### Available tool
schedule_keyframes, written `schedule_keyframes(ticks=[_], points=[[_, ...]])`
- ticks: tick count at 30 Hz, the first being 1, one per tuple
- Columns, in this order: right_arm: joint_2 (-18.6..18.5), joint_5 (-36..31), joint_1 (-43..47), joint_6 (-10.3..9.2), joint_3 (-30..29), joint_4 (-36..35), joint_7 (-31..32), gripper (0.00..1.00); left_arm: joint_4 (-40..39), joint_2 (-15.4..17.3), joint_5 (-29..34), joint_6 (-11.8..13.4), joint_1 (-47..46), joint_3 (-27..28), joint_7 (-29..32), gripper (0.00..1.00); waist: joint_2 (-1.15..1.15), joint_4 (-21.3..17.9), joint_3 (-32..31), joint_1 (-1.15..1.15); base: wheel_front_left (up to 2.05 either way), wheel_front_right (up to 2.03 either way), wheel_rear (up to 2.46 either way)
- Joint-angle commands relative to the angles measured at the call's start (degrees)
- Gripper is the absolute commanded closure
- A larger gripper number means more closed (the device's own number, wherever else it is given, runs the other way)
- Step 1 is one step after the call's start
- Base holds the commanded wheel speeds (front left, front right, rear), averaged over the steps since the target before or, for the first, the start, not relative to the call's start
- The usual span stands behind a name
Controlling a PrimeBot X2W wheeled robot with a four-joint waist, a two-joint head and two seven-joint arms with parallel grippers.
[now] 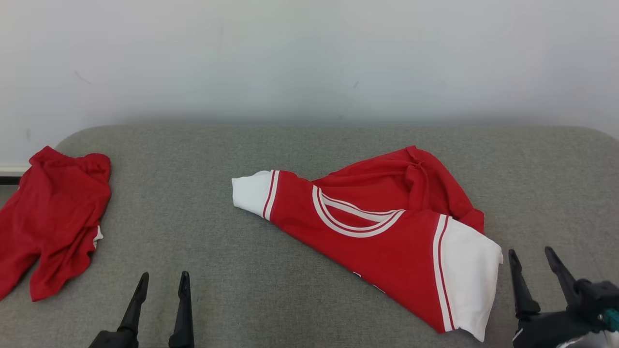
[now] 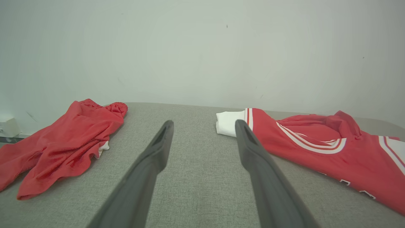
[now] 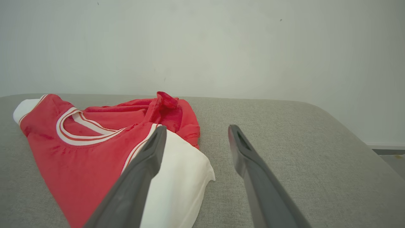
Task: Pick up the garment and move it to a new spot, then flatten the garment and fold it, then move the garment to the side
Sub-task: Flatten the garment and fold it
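Left gripper (image 1: 164,275) and right gripper (image 1: 530,251) being held spread, empty; crumpled shirt (image 1: 377,227) lying beside right gripper; shorts (image 1: 53,217) lying far left.

My left gripper (image 1: 164,276): 2 long matte dark-grey fingers, tapering, w/ a slot recess near each tip. My right gripper (image 1: 530,251): same fingers, plus black wrist housing (image 1: 551,327) w/ small teal part (image 1: 613,319).

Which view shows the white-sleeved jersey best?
Head view: the whole jersey is in frame with both white sleeves. The left wrist view crops it at the edge; in the right wrist view the right gripper covers part of one sleeve.
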Motion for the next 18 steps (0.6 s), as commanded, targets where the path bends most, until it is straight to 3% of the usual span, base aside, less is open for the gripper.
schedule_keyframes(ticks=[1, 18], points=[[-0.9, -0.2, -1.5, -0.15, 0.5, 1.3, 0.4, 0.00, 0.2, -0.1, 0.1, 0.0, -0.3, -0.2, -0.2, 0.00, 0.00, 0.4, 0.3, 0.00, 0.00, 0.00, 0.00], [-8.1, 4.3, -16.6, -0.15, 11.1, 23.4, 2.9, 0.00, 1.4, -0.2, -0.6, -0.4, -4.4, -2.5, -0.2, 0.00, 0.00, 5.3, 6.3, 0.00, 0.00, 0.00, 0.00]])
